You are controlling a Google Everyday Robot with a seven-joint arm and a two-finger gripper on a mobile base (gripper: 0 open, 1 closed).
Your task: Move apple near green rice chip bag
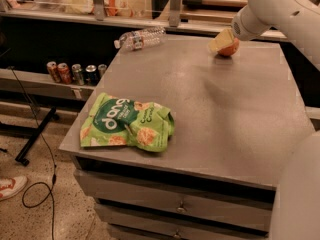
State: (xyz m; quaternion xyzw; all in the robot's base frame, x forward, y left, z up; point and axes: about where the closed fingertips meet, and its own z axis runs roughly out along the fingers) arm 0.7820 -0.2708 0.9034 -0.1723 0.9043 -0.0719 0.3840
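The apple (230, 49) is small, round and orange-red, and sits on the grey table (220, 109) near its far right edge. My gripper (221, 40) hangs from the white arm at the top right and is right at the apple, covering its upper left side. The green rice chip bag (127, 124) lies flat near the table's front left corner, bright green with white "dang" lettering. It is far from the apple and the gripper.
A clear plastic water bottle (140, 38) lies on its side at the table's far left edge. Several drink cans (75, 73) stand on a low shelf to the left. Drawers sit under the tabletop. A cable and a shoe are on the floor at left.
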